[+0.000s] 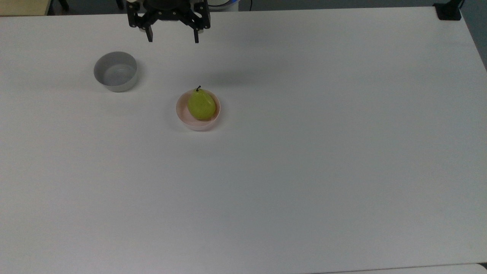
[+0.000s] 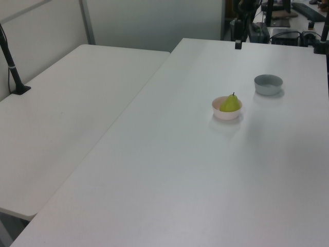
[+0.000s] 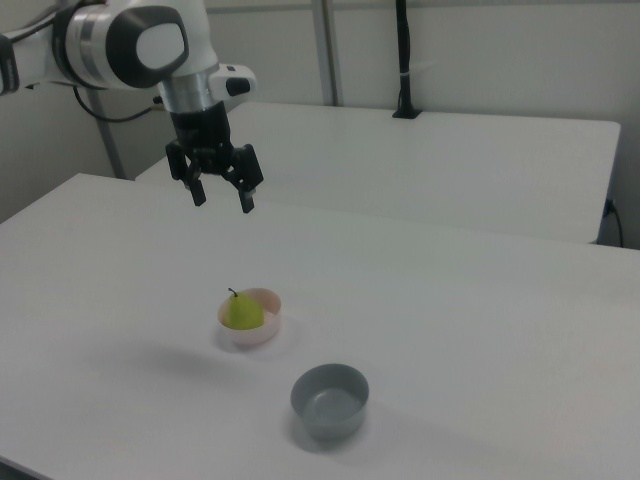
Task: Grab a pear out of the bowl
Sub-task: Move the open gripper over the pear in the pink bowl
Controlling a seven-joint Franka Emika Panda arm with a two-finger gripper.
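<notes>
Gripper (image 3: 222,200) hangs spread and pointing down, high above the pear (image 3: 240,312) in the bowl (image 3: 267,328).

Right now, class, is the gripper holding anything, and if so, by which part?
Nothing is held. The gripper hangs open and empty above the table, well clear of the pear, which sits untouched in the pink bowl.

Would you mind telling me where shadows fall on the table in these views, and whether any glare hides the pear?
Top view: a soft grey shadow lies on the table above the pear, below the open end effector; no glare on the fruit. Right view: a faint shadow spreads on the right view's left of the pink bowl. Left view: the grey bowl casts a slight shadow.
</notes>
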